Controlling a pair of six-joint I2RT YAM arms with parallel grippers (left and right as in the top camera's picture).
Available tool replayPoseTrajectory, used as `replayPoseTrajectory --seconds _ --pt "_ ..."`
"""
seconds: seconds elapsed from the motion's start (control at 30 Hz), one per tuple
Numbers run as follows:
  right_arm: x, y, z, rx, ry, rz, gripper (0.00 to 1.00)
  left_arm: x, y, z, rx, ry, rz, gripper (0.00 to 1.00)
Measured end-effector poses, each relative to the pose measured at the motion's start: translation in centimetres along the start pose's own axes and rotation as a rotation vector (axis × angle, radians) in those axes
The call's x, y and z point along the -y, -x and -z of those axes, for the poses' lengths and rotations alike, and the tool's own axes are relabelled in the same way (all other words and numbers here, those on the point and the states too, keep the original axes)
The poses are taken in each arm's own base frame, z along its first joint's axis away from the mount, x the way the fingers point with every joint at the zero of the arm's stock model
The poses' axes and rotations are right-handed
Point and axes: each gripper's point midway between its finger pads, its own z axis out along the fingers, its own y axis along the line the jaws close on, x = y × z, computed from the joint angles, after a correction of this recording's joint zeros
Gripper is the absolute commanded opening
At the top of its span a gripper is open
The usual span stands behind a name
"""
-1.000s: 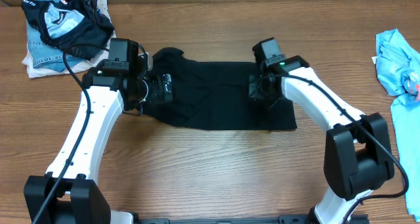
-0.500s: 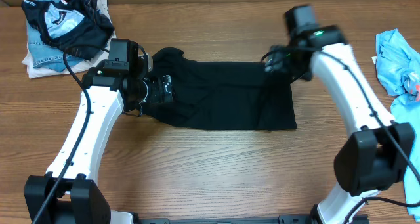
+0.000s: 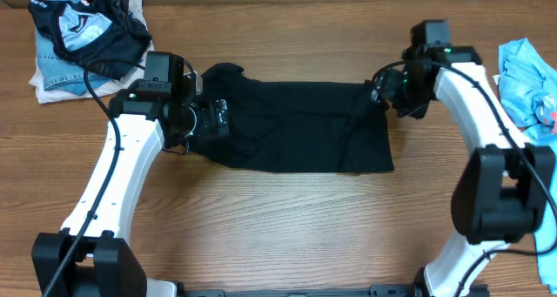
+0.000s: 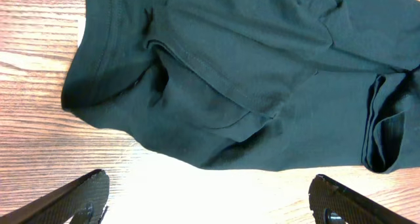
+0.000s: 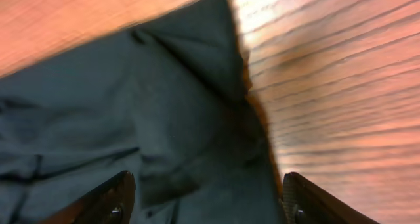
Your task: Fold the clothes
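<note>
Working on the black T-shirt (image 3: pixel 287 127), lying as a wide, low band across the middle of the overhead frame on the wooden bench (image 3: pixel 287 236), neck end toward the left, hem end toward the right. Holding the left jaws spread wide just short of the neck-and-sleeve end, fingertips (image 4: pixel 82 194) showing at the two lower corners of the left wrist view, with nothing between them but bare wood and the shirt's edge beyond. Hanging the right jaws over the shirt's upper right corner, likewise parted and gripping nothing, above slack cloth. Judging the shirt as partly done: seemingly narrowed along its length, with a sleeve doubled over in the left wrist view, yet wrinkling toward the lower right and not yet brought end to end. Leaving, by that reading, at least one crosswise fold and some smoothing. Waiting elsewhere: a heap of patterned, denim and white garments (image 3: pixel 83 40) in the upper left of the frame and a light blue garment (image 3: pixel 522 79) bunched at the right edge, neither looking folded. Counting the whole job as early, with one piece partway and the rest apparently untouched.
</note>
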Motion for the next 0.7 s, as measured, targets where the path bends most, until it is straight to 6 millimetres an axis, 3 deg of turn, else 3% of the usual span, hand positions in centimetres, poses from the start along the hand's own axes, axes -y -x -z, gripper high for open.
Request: replayPoseTrajectory --seconds 0.2,0.47,0.7 --pt "0.5 -0.5 -2.8 -0.054 -0.003 0.011 0.49 0.0 -0.1 0.0 -0.002 0.001 0.001 1.00" --pt "-1.1 0.0 -3.0 -0.044 0.087 0.026 0.04 0.0 -0.1 0.0 -0.002 0.001 0.001 1.00" --pt "-4.3 0.4 -2.9 -0.023 0.213 0.043 0.04 0.0 -0.1 0.0 -0.002 0.001 0.001 1.00"
